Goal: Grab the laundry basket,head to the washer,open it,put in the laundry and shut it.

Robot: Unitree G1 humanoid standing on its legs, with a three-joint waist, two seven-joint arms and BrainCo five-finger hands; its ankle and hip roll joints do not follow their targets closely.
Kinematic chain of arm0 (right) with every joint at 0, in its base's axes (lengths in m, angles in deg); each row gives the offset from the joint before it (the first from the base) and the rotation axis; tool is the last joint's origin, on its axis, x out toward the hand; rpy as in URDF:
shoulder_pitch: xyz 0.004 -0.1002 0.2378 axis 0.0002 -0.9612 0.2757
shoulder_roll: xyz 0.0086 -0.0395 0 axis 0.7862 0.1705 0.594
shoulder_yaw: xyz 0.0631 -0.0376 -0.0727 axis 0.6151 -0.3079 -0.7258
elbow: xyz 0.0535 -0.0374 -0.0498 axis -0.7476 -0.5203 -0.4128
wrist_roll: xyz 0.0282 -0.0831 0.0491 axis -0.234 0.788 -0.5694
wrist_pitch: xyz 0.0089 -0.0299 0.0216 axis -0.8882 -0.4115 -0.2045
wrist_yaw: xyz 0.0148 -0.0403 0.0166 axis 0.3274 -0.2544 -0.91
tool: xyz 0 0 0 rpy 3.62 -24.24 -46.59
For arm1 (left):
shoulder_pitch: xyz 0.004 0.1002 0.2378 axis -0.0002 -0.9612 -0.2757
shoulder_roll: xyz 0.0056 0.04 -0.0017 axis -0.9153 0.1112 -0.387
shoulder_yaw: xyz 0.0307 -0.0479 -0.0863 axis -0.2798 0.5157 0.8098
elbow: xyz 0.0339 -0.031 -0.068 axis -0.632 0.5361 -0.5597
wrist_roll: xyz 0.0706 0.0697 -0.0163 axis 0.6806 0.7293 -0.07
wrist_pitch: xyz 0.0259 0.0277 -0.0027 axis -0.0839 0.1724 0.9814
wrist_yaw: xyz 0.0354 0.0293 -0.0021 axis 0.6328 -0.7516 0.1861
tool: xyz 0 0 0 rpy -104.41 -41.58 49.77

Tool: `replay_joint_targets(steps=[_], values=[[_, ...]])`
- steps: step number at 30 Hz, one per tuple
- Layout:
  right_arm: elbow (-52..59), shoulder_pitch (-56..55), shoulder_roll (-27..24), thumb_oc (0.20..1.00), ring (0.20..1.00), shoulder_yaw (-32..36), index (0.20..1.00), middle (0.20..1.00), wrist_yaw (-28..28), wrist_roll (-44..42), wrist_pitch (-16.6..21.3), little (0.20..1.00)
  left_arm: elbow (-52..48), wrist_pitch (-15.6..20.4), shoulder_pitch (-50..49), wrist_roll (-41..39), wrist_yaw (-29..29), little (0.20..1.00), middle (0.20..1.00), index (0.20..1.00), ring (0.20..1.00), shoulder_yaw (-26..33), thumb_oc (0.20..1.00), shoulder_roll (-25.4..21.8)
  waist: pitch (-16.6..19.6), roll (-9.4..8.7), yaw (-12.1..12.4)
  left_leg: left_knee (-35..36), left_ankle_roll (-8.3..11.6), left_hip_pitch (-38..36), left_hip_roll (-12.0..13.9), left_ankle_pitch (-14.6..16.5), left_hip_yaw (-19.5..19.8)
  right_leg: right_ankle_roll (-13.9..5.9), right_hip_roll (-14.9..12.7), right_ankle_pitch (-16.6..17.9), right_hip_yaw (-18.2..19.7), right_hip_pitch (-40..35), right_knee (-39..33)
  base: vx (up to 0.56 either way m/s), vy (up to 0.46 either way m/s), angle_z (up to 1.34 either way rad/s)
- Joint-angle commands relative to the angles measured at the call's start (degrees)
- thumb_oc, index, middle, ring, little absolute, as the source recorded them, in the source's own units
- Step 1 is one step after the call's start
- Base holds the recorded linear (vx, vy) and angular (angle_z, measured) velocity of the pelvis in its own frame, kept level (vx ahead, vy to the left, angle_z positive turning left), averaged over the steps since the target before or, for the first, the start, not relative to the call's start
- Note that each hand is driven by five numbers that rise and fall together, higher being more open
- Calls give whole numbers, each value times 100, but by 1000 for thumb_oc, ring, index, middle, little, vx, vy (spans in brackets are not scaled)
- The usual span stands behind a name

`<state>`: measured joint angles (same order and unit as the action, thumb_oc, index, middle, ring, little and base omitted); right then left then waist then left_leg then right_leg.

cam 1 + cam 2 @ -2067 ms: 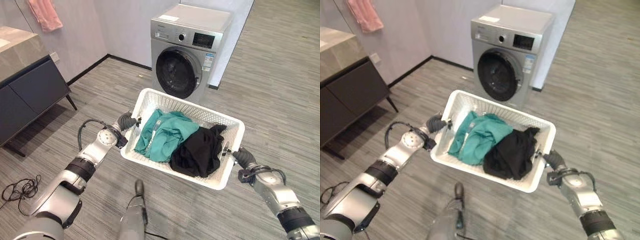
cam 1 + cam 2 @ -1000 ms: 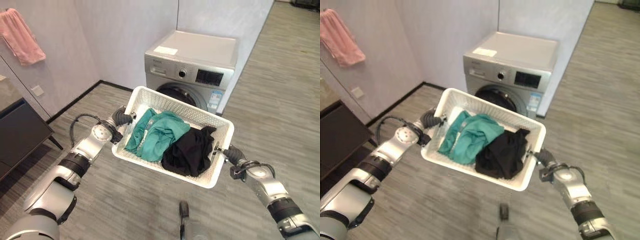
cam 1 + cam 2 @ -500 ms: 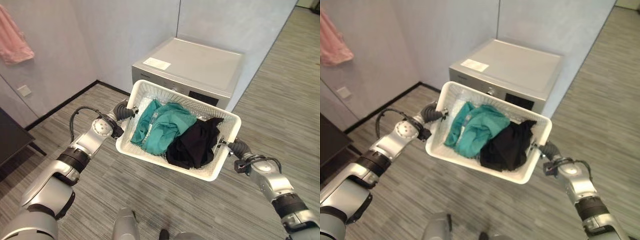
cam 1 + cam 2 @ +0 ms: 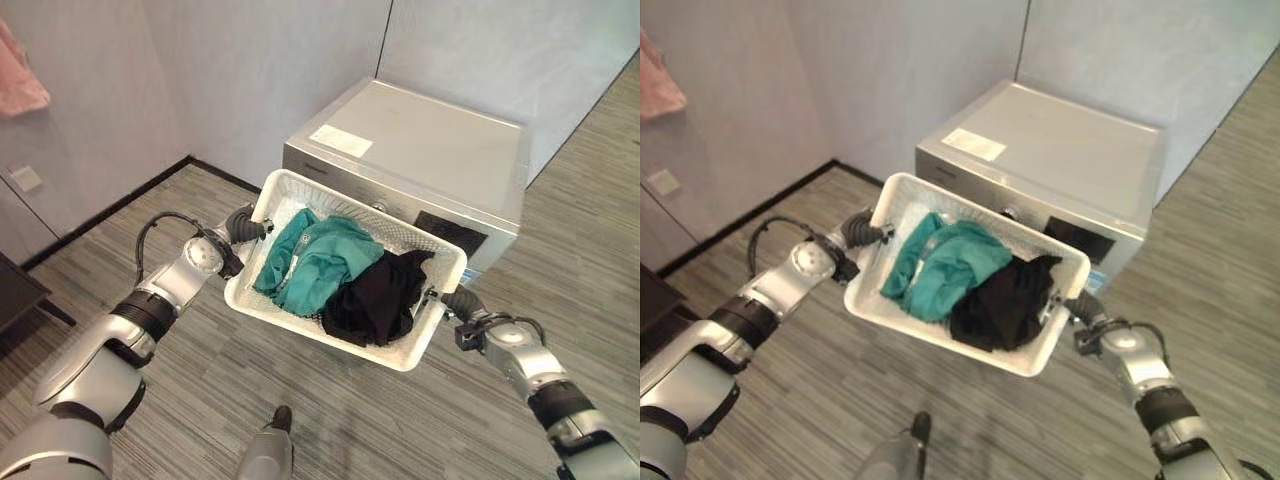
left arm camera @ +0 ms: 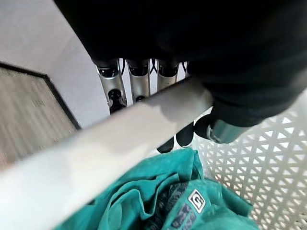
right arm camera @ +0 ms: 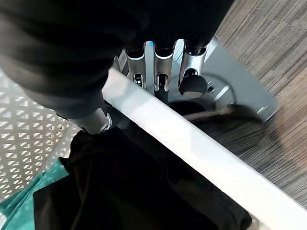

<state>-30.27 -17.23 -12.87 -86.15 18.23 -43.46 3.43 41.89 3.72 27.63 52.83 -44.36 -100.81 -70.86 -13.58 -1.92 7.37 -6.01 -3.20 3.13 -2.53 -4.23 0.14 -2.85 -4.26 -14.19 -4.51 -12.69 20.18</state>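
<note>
I hold a white perforated laundry basket (image 4: 283, 194) up in the air between both hands. My left hand (image 4: 243, 226) is curled over its left rim (image 5: 120, 139); my right hand (image 4: 458, 303) is curled over its right rim (image 6: 158, 127). Inside lie a teal garment (image 4: 312, 258) and a black garment (image 4: 380, 295). The silver front-loading washer (image 4: 430, 160) stands right behind the basket, against the wall. The basket hides most of its front, so its door cannot be judged.
Grey plank floor (image 4: 180, 330) runs all around. A dark baseboard (image 4: 110, 215) lines the wall at left. A pink towel (image 4: 20, 85) hangs at the far left, above the corner of a dark cabinet (image 4: 15, 290).
The view has closed in on the washer, which now sits larger and just behind the basket. Both hands keep the same hold on the rims.
</note>
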Motion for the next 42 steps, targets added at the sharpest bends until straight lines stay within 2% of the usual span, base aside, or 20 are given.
replay_joint_targets(steps=[1, 2, 3, 5, 6, 8, 10, 12, 13, 18, 21, 26, 29, 32, 39, 42], values=[[113, 655, 56, 200, 200, 39, 200, 200, -144, 72, 471, 200, -104, 521, 704, 51, -77, 200, 200, 200, 200, 18, 200, 249, 709, 287, 168, -398, 186, 0, 382, 366, 240, -512, -380, 884, -87, 826, 883, -2, 83, -29], [40, 713, 97, 200, 200, 31, 200, 200, -134, 88, 477, 200, -88, 504, 718, 32, -68, 200, 200, 200, 200, 0, 200, 246, 674, 304, 166, -381, 143, -86, 361, 394, 191, -566, -492, 944, -164, 980, 1089, 20, 103, -26], [-97, 802, 171, 200, 200, -17, 200, 200, -117, 99, 479, 200, -82, 500, 692, 29, -56, 200, 200, 200, 200, -4, 200, 248, 660, 344, 181, -328, 125, -191, 374, 460, 121, -579, -717, 1038, -388, 1128, 1042, 32, 41, -26], [-385, 896, 223, 200, 200, -64, 200, 200, -137, 185, 418, 200, -256, 497, 594, -14, -6, 200, 200, 200, 200, 19, 200, 197, 697, 438, 240, -239, 194, -277, 468, 544, 86, -526, -1236, 1087, -969, 1142, 360, 74, -42, -37], [-487, 932, 257, 200, 200, -85, 200, 200, -156, 213, 390, 200, -330, 497, 564, -20, 12, 200, 200, 200, 200, 18, 200, 188, 716, 471, 258, -227, 218, -299, 496, 570, 104, -539, -1381, 1214, -1037, 1132, 183, 75, -96, -22], [-575, 951, 252, 200, 200, -120, 200, 200, -195, 268, 368, 200, -403, 522, 571, -42, -16, 200, 200, 200, 200, 14, 200, 202, 763, 392, 300, -270, 272, -243, 482, 611, 129, -565, -1427, 1267, -971, 917, -321, 63, -116, 8], [-612, 984, 319, 200, 200, -158, 200, 200, -219, 276, 368, 200, -389, 538, 543, -47, -19, 200, 200, 200, 200, 32, 200, 266, 869, 310, 452, -289, 358, -199, 519, 613, 6, -669, -1475, 1320, -1223, 553, -924, 59, -147, 15], [-616, 928, 282, 200, 200, -123, 200, 200, -209, 294, 362, 200, -459, 537, 495, -39, 6, 200, 200, 200, 200, 45, 200, 329, 923, 244, 507, -278, 424, -137, 544, 565, 36, -710, -1325, 1298, -1228, 367, -1270, 32, -156, -18], [-598, 934, 257, 200, 200, -129, 200, 200, -226, 296, 352, 200, -493, 527, 488, -48, 31, 200, 200, 200, 200, 45, 200, 369, 966, 202, 522, -255, 482, -78, 588, 515, 77, -687, -1190, 1156, -1227, 282, -1432, 6, -168, -20], [-453, 885, 128, 200, 200, -77, 200, 200, -191, 206, 382, 200, -514, 530, 571, -77, -5, 200, 200, 200, 200, 10, 200, 466, 942, 146, 477, -257, 612, 113, 660, 383, 300, -591, -900, 972, -1236, 209, -1593, -34, -110, 15], [-200, 807, -144, 200, 200, 73, 200, 200, -91, 43, 460, 200, -321, 517, 926, -55, -61, 200, 200, 200, 200, -139, 200, 600, 856, 121, 375, -237, 726, 369, 715, 162, 534, -419, -637, 783, -1243, 236, -1607, -82, -126, 31], [5, 800, -512, 200, 200, 261, 200, 200, -15, -154, 501, 200, -216, 491, 1192, -42, -45, 200, 200, 200, 200, -289, 200, 572, 785, 126, 271, -267, 883, 586, 831, -29, 714, -257, -355, 673, -1372, 181, -1695, -65, -153, 37], [580, 738, -966, 200, 200, 450, 200, 200, -16, -264, 558, 200, -251, 454, 1246, -30, 38, 200, 200, 200, 200, -333, 200, 406, 769, 143, 206, -221, 999, 585, 980, -174, 865, -104, -96, 559, -1453, 65, -1777, -46, -163, 33], [1043, 742, -1282, 200, 200, 575, 200, 200, -82, -336, 556, 200, -396, 416, 1198, -15, 115, 200, 200, 200, 200, -310, 200, 194, 766, 168, 191, -192, 1065, 559, 1115, -254, 935, -27, 20, 491, -1502, 4, -1810, -42, -133, 23], [1642, 890, -1665, 200, 200, 494, 200, 200, -283, -403, 432, 200, -1089, 360, 1113, -43, 416, 200, 200, 200, 200, -373, 200, -450, 721, 243, 320, -281, 1105, 479, 1317, -279, 1001, 76, 203, 384, -1523, -112, -1795, -21, -85, 2], [1743, 930, -1688, 200, 200, 469, 200, 200, -304, -409, 411, 200, -1220, 345, 1087, -70, 452, 200, 200, 200, 200, -382, 200, -494, 710, 260, 333, -307, 1108, 484, 1336, -275, 1005, 89, 222, 366, -1533, -124, -1792, -4, -14, -2]])
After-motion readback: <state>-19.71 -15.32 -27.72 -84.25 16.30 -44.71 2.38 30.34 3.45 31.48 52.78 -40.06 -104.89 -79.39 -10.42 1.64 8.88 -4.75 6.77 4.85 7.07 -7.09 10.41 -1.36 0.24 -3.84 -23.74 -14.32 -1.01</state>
